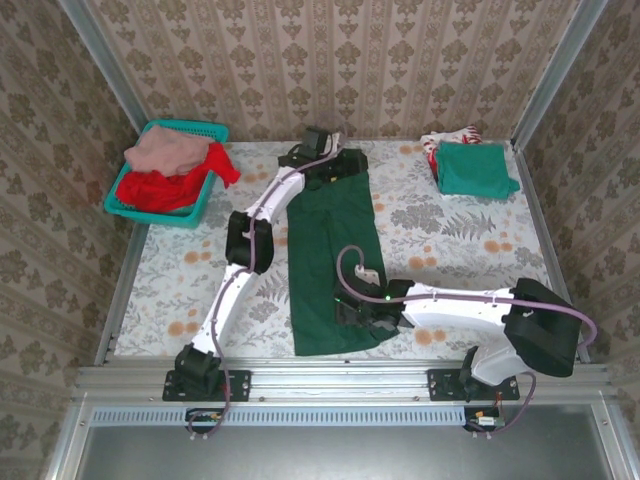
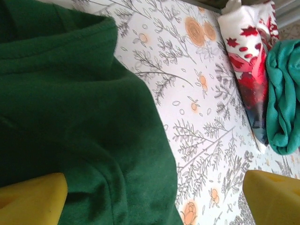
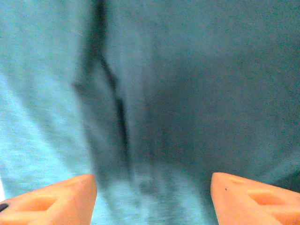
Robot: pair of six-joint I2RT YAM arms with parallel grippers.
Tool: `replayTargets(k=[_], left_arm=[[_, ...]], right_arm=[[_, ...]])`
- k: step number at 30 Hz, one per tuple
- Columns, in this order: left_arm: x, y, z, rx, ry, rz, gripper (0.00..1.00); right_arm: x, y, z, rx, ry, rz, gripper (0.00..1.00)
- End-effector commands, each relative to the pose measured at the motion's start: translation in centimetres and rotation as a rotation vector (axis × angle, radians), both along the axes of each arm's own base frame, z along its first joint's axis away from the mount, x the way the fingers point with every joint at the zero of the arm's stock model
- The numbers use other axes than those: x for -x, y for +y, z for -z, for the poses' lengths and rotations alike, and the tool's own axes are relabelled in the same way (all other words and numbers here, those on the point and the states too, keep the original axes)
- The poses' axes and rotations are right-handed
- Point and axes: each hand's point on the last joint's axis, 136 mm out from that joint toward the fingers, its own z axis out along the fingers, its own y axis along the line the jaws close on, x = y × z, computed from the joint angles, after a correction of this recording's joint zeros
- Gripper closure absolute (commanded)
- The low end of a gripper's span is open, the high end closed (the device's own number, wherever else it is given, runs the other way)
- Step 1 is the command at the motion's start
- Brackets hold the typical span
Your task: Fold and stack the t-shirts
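The large dark green t-shirt (image 1: pixel 332 262) lies as a long narrow strip down the middle of the table. My left gripper (image 1: pixel 322 158) hovers at its far end, open; its yellow fingertips (image 2: pixel 33 199) stand wide apart over the shirt's edge (image 2: pixel 70 117). My right gripper (image 1: pixel 353 305) is low over the near end, open, with orange fingertips (image 3: pixel 255 197) spread above the cloth (image 3: pixel 178 93). A folded teal-green shirt (image 1: pixel 474 168) rests on the white-red one (image 1: pixel 447 139) at the back right. Both show in the left wrist view: the white-red shirt (image 2: pixel 248 70) and the teal-green shirt (image 2: pixel 283 103).
A teal mesh basket (image 1: pixel 205 196) at the back left holds a dusty pink shirt (image 1: pixel 166 150) and a red one (image 1: pixel 170 188). The flowered tablecloth (image 1: pixel 450 240) covers the table. Metal rails run along both sides and the near edge (image 1: pixel 340 380).
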Motion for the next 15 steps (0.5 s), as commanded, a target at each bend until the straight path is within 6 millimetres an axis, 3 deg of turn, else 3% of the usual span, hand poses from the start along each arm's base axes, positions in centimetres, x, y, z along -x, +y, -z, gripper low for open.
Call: replayTargets(k=[1,4,8,9,12,15], left_arm=[[2.7,1.4,-1.2,-0.036,0.084,0.044,0.0],[3.5,3.6,-5.5,-0.063,0.034,0.014,0.0],[6.0,7.1,-11.3,-0.143,-0.055,-0.046,0.0],[5.9,9.6,-12.6,-0.166,-0.077,-0.097,0.0],[8.4,13.9,-14.0,-0.217,-0.082,-0.17,0.0],[13.4,18.0,-12.1,-0.267,-0.028,-0.23,0.0]], right_arm=[[-0.9,-3.6,-2.8,0.059,-0.069,0.016,0.29],[-1.8,-6.9,-2.6,0.075,-0.095,0.045,0.29],[-1.6,-11.3,-0.5,0.188,-0.037,0.075,0.3],[-1.2,-12.0,0.2,0.197,-0.01,0.081,0.3],[0.2,-11.9,2.0,0.142,0.042,0.067,0.34],[1.7,-10.5,3.3,0.055,0.066,0.054,0.39]])
